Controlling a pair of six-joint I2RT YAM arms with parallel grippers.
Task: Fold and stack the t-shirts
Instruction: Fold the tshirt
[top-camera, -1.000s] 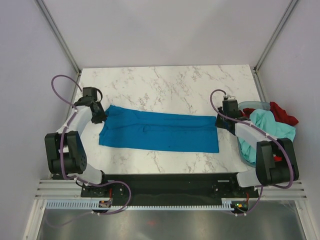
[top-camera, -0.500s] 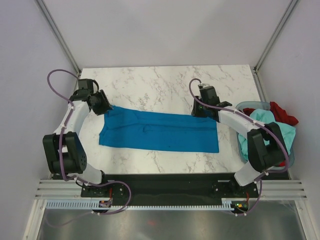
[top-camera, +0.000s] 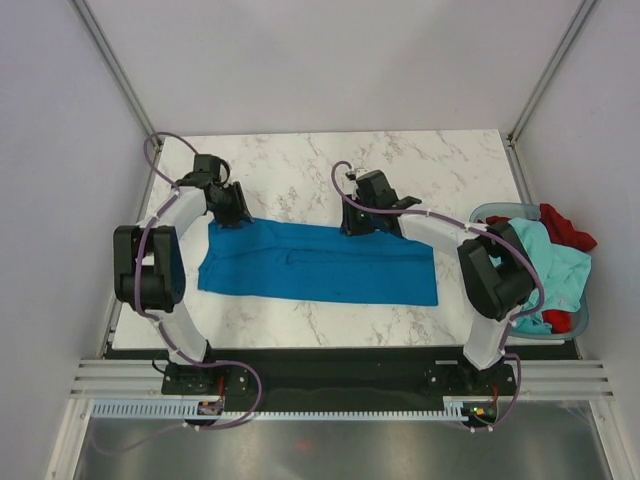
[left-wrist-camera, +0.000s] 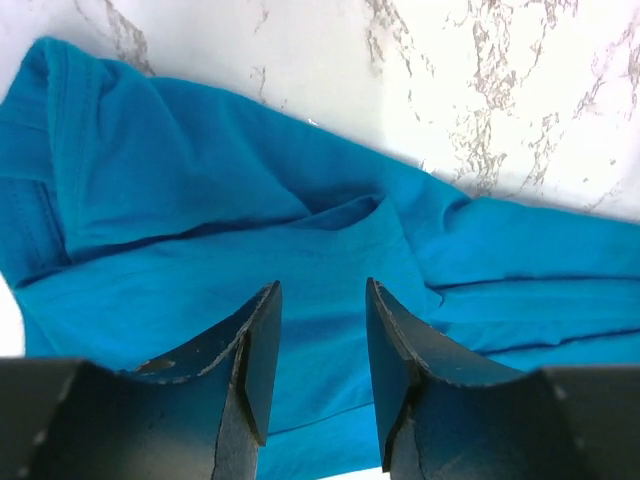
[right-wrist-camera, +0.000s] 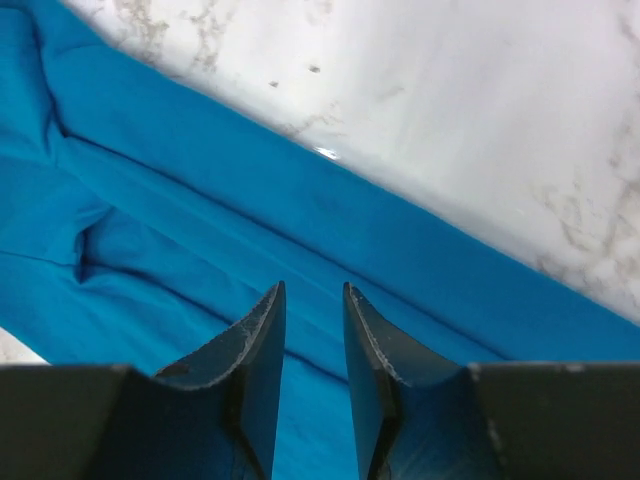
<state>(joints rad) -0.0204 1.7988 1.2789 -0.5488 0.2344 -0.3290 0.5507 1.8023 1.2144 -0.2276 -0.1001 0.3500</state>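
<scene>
Here, both grippers hang with jaws apart over the far edge of the blue t-shirt (top-camera: 320, 262), which is laid out on the marble table (top-camera: 420, 165).

The shirt lies as a long flat band running from 9 to 3 o'clock across the middle of the table. The left gripper (top-camera: 232, 208) sits at the shirt's 10 o'clock corner. Its wrist view shows rumpled blue cloth beneath the parted fingers and nothing caught between them. The right gripper (top-camera: 360, 222) sits on the far hem, about 1 o'clock from the shirt's middle. Its jaws stand a little narrower but are also apart, with smooth blue fabric showing through the gap. At the table's 3 o'clock edge, the mint-teal t-shirt (top-camera: 545, 255) and the red t-shirt (top-camera: 565, 225) lie heaped in the plastic basket (top-camera: 562, 335), well apart from both grippers.
</scene>
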